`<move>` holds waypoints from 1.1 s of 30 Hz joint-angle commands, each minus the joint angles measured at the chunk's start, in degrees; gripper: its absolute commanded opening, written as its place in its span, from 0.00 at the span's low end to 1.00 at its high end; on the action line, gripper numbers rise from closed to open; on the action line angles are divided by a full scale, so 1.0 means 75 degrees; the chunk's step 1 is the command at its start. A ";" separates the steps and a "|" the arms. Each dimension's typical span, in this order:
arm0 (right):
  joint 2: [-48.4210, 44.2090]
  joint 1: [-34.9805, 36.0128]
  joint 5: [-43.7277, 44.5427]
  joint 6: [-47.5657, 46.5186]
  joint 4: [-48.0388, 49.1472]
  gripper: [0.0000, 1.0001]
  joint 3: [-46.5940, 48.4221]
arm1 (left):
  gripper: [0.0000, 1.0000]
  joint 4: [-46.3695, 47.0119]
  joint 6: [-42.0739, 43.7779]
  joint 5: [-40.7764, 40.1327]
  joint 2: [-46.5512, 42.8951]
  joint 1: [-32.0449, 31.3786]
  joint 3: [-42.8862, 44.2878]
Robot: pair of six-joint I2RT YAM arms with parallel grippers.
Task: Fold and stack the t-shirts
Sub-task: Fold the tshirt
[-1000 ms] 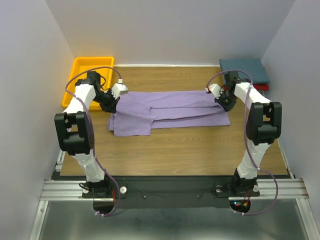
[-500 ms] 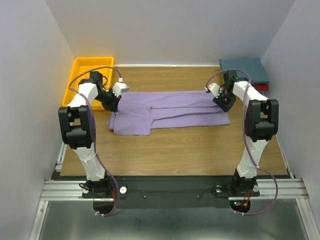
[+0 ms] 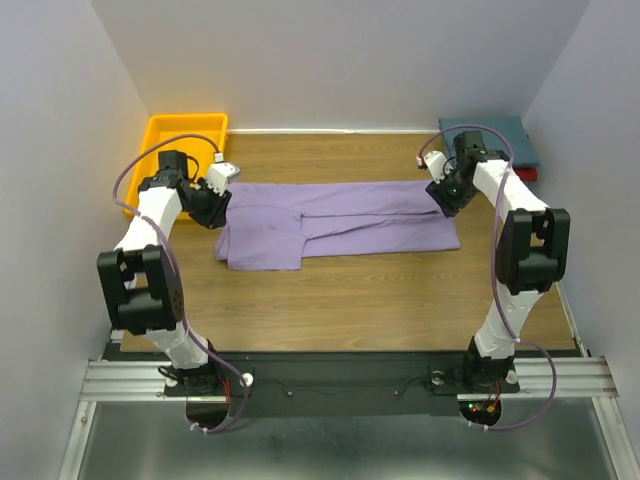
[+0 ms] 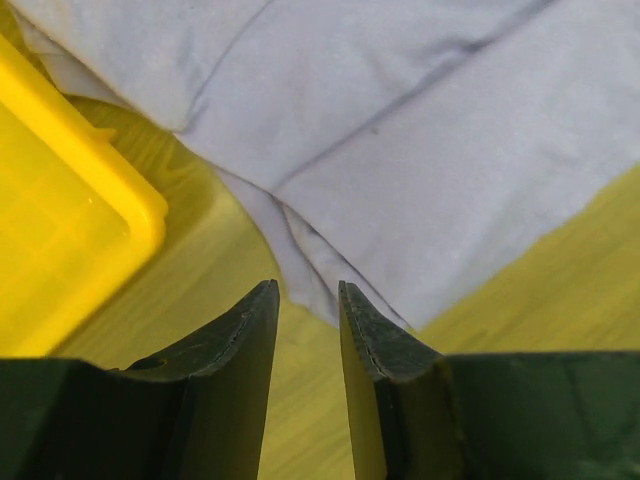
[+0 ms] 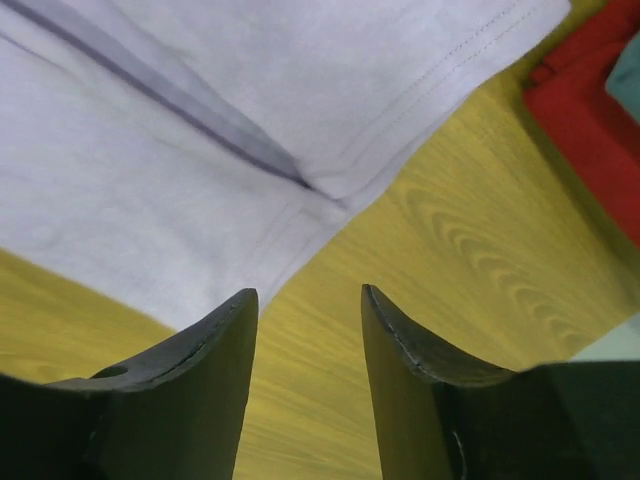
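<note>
The lavender-purple t-shirt (image 3: 335, 220) lies flat across the table, folded lengthwise into a long band with layered edges. My left gripper (image 3: 222, 200) hovers at its left end, open, with only wood between the fingers; the cloth edge (image 4: 320, 290) lies just ahead of the tips. At the shirt's right end my right gripper (image 3: 437, 195) is open too, empty, with the cloth corner (image 5: 290, 230) just in front. The dark teal t-shirt (image 3: 488, 140) lies folded at the back right on top of the red one (image 3: 524, 174), whose edge (image 5: 590, 110) shows in the right wrist view.
A yellow-orange tray (image 3: 172, 155) stands at the back left, close to my left arm; its rim (image 4: 90, 220) shows beside the left fingers. White walls close in both sides and the back. Bare wood table (image 3: 350, 300) stretches in front of the shirt.
Both grippers have opened and let go of the lavender shirt's ends. The left gripper drew back leftwards, the right one moved slightly up and back. The shirt lies still.
</note>
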 commanded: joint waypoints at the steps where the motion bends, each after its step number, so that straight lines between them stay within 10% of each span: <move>1: -0.0606 -0.0086 -0.0780 0.0856 -0.0062 0.50 -0.0448 | 0.41 -0.0280 -0.0011 0.0683 -0.1133 -0.0032 -0.0707; 12: -0.0372 -0.0004 -0.2025 0.2157 -0.0251 0.48 -0.1164 | 0.42 0.0548 -0.0665 0.0122 -0.2400 -0.0325 -0.3335; 25: 0.0496 -0.0004 -0.0407 0.2568 0.0535 0.45 -0.1657 | 0.41 0.1406 -0.0340 -0.1296 -0.0328 -0.0267 -0.2398; 33: -0.0066 -0.0027 0.0261 0.1773 0.0582 0.45 -0.2641 | 0.20 0.0670 0.0270 -0.1098 -0.0465 -0.0407 -0.2760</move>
